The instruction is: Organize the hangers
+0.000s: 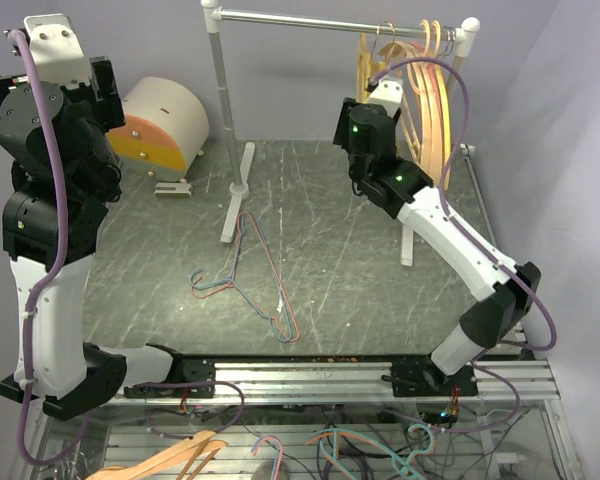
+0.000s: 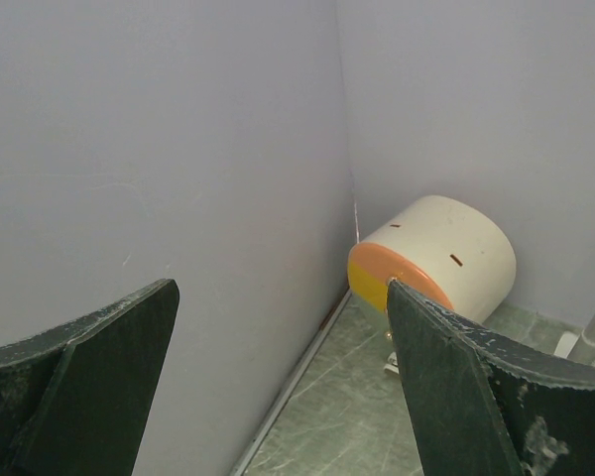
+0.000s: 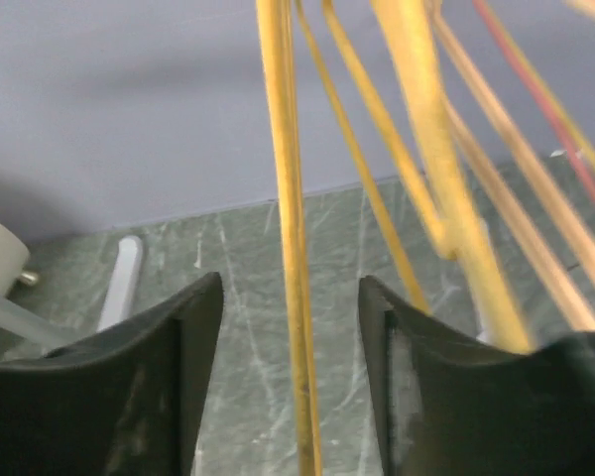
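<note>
Left gripper [image 2: 278, 297], raised closest to my top view, gapes on nothing at the far left. Right gripper [image 3: 290, 288] stands open at the far-right end of the rail [image 1: 320, 17], astride one bar of the wooden hangers [image 1: 432, 110] hung there. Wire hangers [image 1: 255, 270] lie on the table [image 1: 310, 200]. I judge a hanging step nearly done; next I'd back clear without snagging, then fetch those.

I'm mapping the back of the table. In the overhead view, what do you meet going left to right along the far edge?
cream-and-orange drum → rail's left post → hanging hangers → rail's right post
</note>
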Robot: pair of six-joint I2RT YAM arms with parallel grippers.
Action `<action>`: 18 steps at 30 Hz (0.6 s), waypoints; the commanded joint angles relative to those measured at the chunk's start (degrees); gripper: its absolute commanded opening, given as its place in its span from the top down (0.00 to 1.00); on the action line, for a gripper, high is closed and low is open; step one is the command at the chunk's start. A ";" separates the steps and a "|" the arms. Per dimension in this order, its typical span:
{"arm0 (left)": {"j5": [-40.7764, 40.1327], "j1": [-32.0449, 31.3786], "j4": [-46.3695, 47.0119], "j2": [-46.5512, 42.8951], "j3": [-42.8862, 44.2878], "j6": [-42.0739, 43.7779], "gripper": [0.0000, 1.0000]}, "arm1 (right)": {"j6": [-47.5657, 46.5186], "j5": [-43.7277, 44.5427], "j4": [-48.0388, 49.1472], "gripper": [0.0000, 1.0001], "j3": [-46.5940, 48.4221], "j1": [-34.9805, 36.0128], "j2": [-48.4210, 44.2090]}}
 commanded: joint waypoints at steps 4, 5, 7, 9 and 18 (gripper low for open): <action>1.62 1.40 -0.82 -1.46 -2.23 -0.66 0.02 | -5.39 3.22 2.64 0.12 -0.02 4.11 -6.26; 2.41 1.50 -1.22 -1.59 -2.94 -0.68 0.02 | -7.56 4.12 5.09 0.02 -1.38 5.29 -7.27; 5.75 1.78 -2.49 -1.83 -4.22 -0.39 0.02 | -10.46 5.12 8.13 0.00 -3.25 7.57 -8.56; 12.82 2.06 -4.55 -1.96 -5.83 1.37 0.02 | -12.00 5.36 8.53 0.00 -2.76 8.65 -8.88; 28.17 2.52 -6.57 -4.28 -29.15 8.16 0.02 | -25.38 10.91 17.64 0.00 -8.02 14.70 -14.29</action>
